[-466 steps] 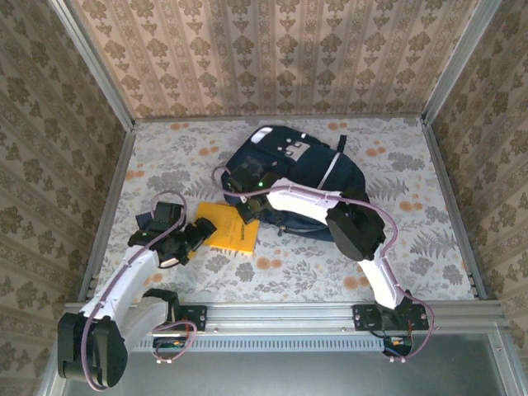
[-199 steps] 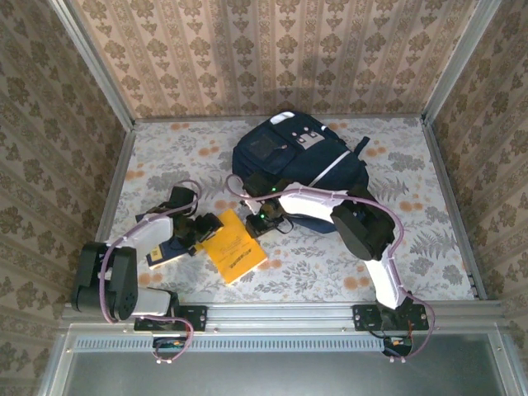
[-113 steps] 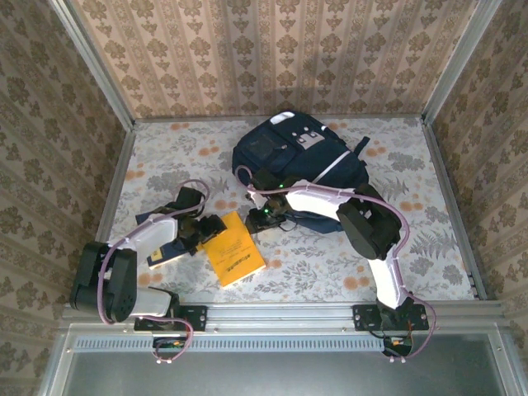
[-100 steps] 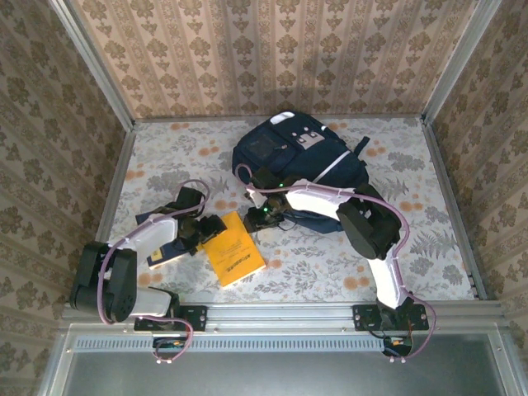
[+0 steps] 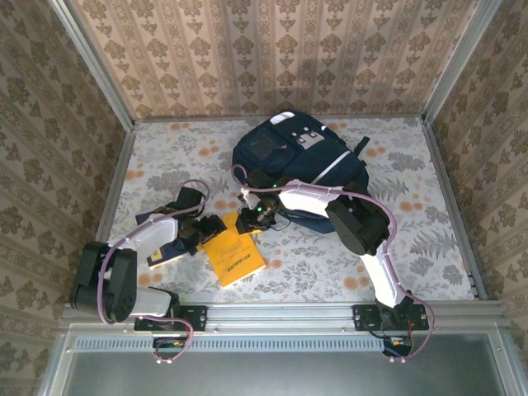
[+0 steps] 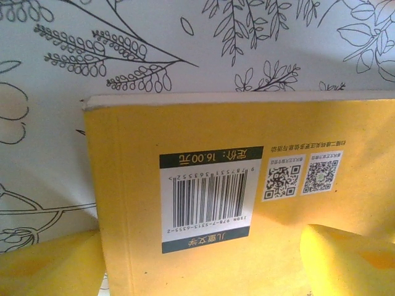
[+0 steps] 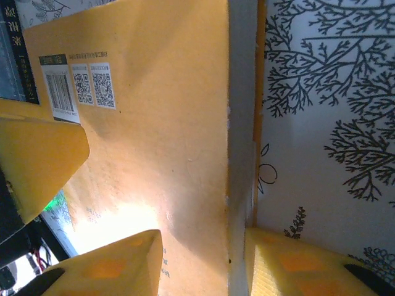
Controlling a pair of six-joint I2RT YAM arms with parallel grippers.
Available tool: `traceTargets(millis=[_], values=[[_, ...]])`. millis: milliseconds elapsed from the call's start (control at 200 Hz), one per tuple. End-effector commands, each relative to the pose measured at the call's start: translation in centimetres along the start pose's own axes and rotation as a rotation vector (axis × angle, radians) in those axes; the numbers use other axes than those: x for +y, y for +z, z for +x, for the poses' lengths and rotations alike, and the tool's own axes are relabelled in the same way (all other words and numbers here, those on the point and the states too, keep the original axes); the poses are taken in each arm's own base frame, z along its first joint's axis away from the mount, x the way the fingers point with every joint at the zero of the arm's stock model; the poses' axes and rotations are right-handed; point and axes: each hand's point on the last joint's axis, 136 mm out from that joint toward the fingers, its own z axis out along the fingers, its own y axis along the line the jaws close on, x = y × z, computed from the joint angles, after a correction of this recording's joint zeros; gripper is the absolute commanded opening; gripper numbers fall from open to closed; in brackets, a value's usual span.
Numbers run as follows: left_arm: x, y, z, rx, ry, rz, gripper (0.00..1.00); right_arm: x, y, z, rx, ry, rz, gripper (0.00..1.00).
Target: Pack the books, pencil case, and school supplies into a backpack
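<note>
Logging packing as unfinished: yellow book (image 5: 235, 252) on desk (image 5: 429, 214) just beside backpack (image 5: 297, 161), not inside; left gripper (image 5: 208, 231) spread wide at its backpack-far side, right gripper (image 5: 247, 223) straddling its backpack-side edge, clench cannot tell.

Book (image 5: 235, 254): bright yellow cover; white barcode label (image 6: 207, 197) with dark green bands (seen in the left wrist view)
Backpack (image 5: 280, 165): dark navy, white stripe, grey-white patches
Worktop (image 5: 429, 239): pale ground, grey leaf prints, orange flowers
Walls (image 5: 272, 58): beige with brown ornament in vertical bands
</note>
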Motion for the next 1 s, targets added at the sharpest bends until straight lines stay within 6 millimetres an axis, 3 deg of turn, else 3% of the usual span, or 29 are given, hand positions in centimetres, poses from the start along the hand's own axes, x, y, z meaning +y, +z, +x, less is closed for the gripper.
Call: traceTargets(millis=[0,320,455,575,650,720,875,995], values=[[-6.0,0.8,-0.5,-0.004,0.094,0.261,0.82,3.3,-1.7,0.0,-0.008,-0.037,-0.063,0.37],[-6.3,1.2,-0.4,0.0,0.092,0.267,0.81,5.4,-2.8,0.3,-0.014,-0.038,-0.145,0.28],[-6.4,1.3,-0.3,0.002,0.095,0.269,0.81,6.7,-2.0,0.5,0.017,-0.021,-0.244,0.31],[-6.6,1.3,-0.2,0.003,0.095,0.275,0.81,6.4,-0.7,0.6,0.041,-0.01,-0.24,0.32],[-6.6,1.0,-0.2,0.002,0.097,0.276,0.81,5.5,-0.4,0.3,0.027,-0.005,-0.183,0.16],[-6.5,0.5,-0.4,-0.01,0.106,0.267,0.81,4.6,-1.3,-0.1,-0.001,-0.006,-0.137,0.0],[-6.2,-2.1,-1.4,-0.07,0.118,0.262,0.85,3.9,-5.5,-1.1,-0.097,0.004,-0.146,0.0],[-6.5,-4.9,-2.2,-0.133,0.15,0.286,0.92,5.0,-9.0,-1.6,-0.164,0.011,-0.244,0.0]])
